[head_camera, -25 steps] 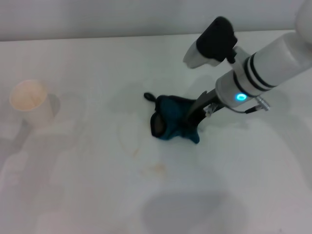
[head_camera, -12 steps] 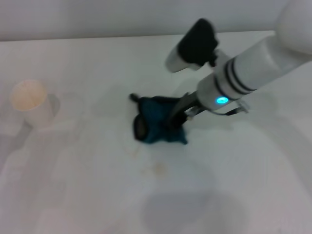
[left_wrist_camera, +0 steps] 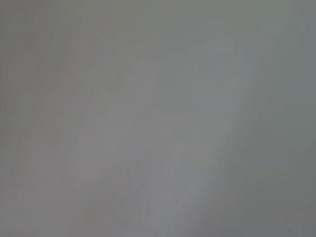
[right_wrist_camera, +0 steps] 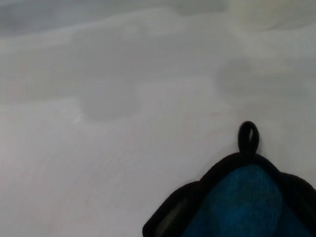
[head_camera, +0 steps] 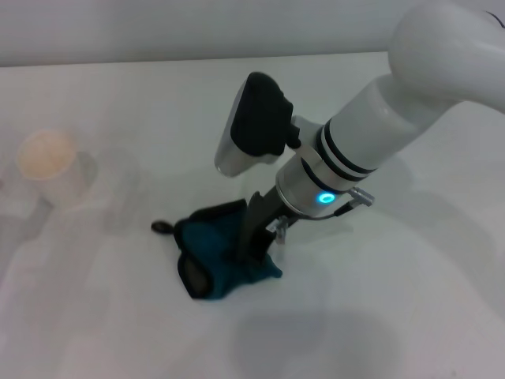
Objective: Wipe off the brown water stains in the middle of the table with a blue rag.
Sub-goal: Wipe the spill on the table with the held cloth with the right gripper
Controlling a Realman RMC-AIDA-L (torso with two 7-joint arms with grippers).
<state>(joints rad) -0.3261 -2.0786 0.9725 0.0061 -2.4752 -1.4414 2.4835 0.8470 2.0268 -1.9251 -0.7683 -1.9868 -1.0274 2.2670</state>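
The blue rag (head_camera: 211,259) lies bunched on the white table (head_camera: 102,324), near its middle and towards the front. Its black loop (head_camera: 160,227) points to the left. My right gripper (head_camera: 254,246) reaches down from the right and is shut on the rag's right side, pressing it onto the table. The right wrist view shows the rag (right_wrist_camera: 247,197) and its loop (right_wrist_camera: 248,136) close up. No tan blotch shows on the table; the brown water stains are hidden or out of view. My left gripper is not in view, and its wrist view shows only a blank grey surface.
A white paper cup (head_camera: 47,164) with a tan inside stands at the left of the table. The right arm's thick white forearm (head_camera: 379,134) crosses the right half of the table. The table's far edge (head_camera: 158,61) runs along the back.
My right gripper has dragged the rag to the left and towards the front, over the spot where faint tan marks showed. The cup has not moved.
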